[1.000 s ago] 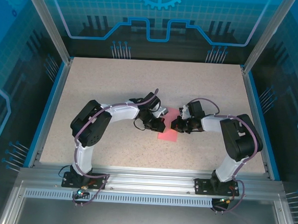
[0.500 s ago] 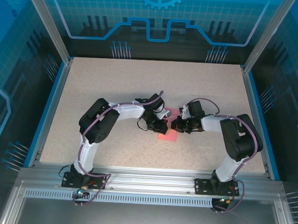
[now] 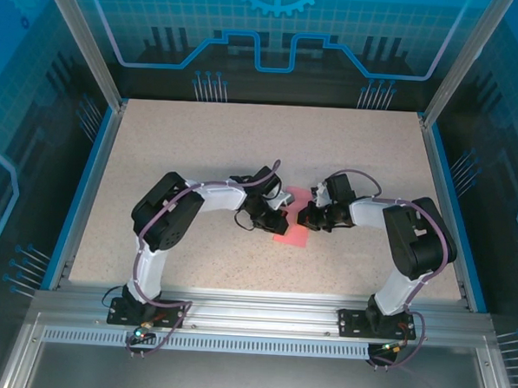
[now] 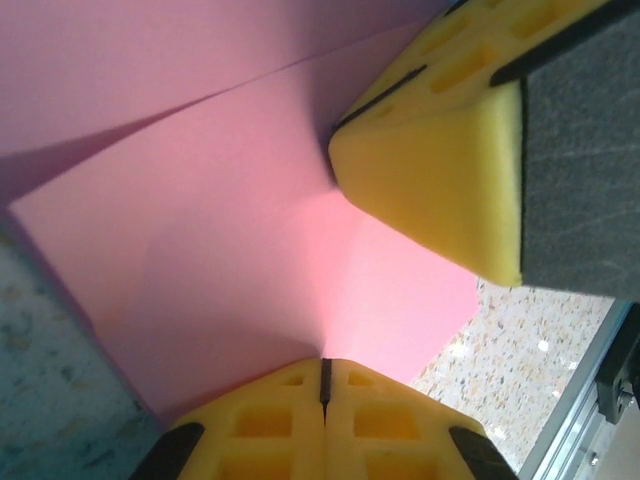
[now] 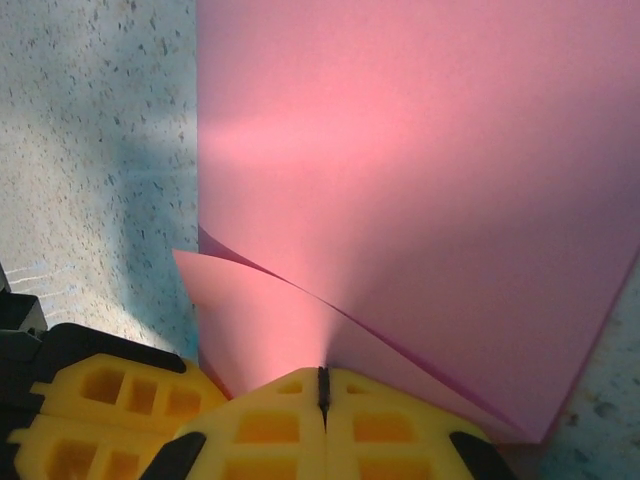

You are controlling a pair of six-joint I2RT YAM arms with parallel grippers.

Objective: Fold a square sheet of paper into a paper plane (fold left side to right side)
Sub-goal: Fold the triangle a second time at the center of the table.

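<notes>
Both arms are reaching in toward the middle of the speckled surface, and the pink square sheet of paper lies just below centre frame in the overhead view, flat on the surface and squeezed between the two wrists. The left gripper comes in from the left, its yellow fingers pressed together with just a dark seam between them, tips down on the paper at the bottom of its own camera's view. Over on that same camera, upper right, the other arm's yellow fingers sit on the paper too, close by. The right gripper is closed as well, pads together, tips at the near edge of the sheet. From its wrist you can see the paper is layered: one pink layer lifts slightly in a shallow curve over another near the lower left of the frame. The edge of a paper layer runs diagonally across the upper part of the left wrist view. Whether either gripper pinches a layer, I can't tell.
</notes>
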